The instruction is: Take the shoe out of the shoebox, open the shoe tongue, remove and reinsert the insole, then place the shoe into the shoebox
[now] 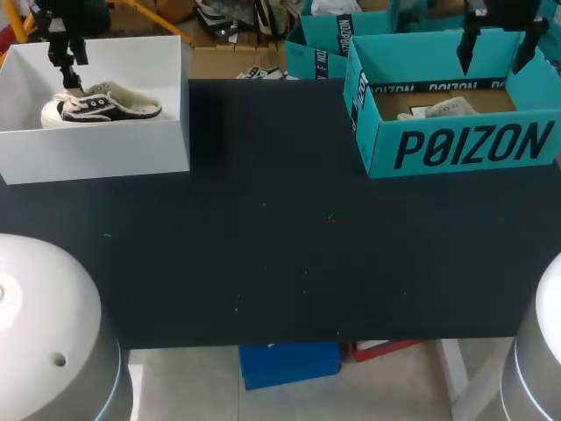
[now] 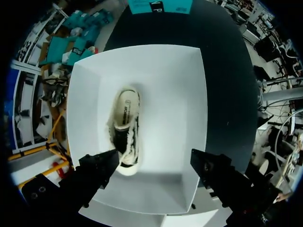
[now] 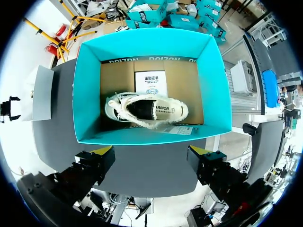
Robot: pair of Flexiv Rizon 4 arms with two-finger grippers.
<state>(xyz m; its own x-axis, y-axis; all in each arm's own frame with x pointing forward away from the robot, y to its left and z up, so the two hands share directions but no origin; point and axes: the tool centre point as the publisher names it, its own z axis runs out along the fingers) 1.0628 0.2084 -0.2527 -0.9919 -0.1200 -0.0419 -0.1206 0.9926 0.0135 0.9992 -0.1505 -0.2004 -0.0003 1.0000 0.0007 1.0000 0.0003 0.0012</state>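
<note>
Approach stage of shoe extraction. Left gripper (image 2: 154,161) hangs released above the white box (image 2: 84,123), where a black-and-cream shoe (image 2: 125,125) lies on the floor, one finger near the shoe's end. Right gripper (image 3: 150,153) hangs released above the teal shoebox (image 3: 85,94), which holds a cream shoe (image 3: 147,109). Recommended: descend with fingers straddling the shoe's width at the collar, clear of the walls

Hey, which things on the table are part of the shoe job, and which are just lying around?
For the job: white box, black-and-cream shoe in it, teal shoebox, cream shoe in it.
Just lying about: printed card and paper slip inside the teal shoebox.
</note>
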